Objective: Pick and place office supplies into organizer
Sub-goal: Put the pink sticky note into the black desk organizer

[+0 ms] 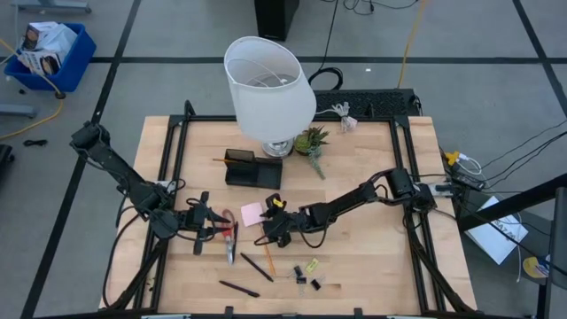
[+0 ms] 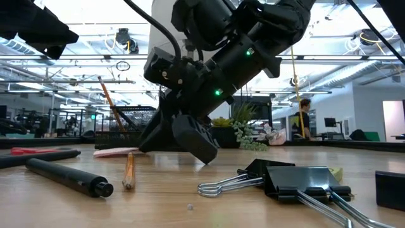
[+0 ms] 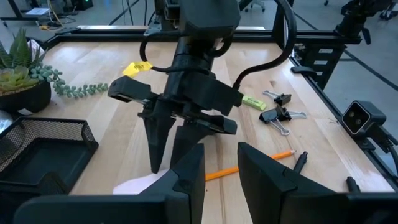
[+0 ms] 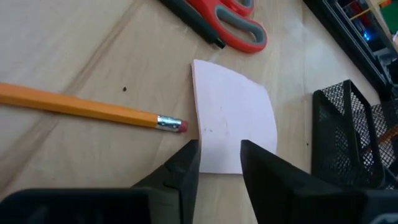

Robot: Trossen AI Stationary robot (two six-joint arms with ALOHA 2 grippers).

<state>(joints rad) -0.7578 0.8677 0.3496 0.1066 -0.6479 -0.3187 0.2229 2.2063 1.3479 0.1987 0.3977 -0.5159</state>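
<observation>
Right now I have the right pincer [image 4: 219, 163] down at the pink sticky-note pad [image 4: 233, 118], its 2 fingers straddling the pad's near edge with a narrow gap between them, partly closed but not yet clamped on anything I can confirm. The pad lies flat on the tabletop [image 1: 354, 177], just beside the eraser end of an orange pencil [image 4: 87, 109] and near the red-handled scissors [image 4: 233, 25]. The organizer [image 1: 252, 167] sits well behind it, beside the lamp [image 1: 268, 89].

To do this pick well, I judge the fingers should come in low enough to catch the pad's thin edge, since a flat pad offers little to bite. Closing slowly matters, because 1 finger could push the pad along the wood instead of pinching it. I would also keep clear of the pencil so it does not roll.

From above, the right arm reaches in from the right edge, stretched low across the tabletop with its wrist slanted down at the pad. The left pincer [image 3: 221, 171] waits near the scissors, fingers a little apart and holding nothing, facing the right arm.
</observation>
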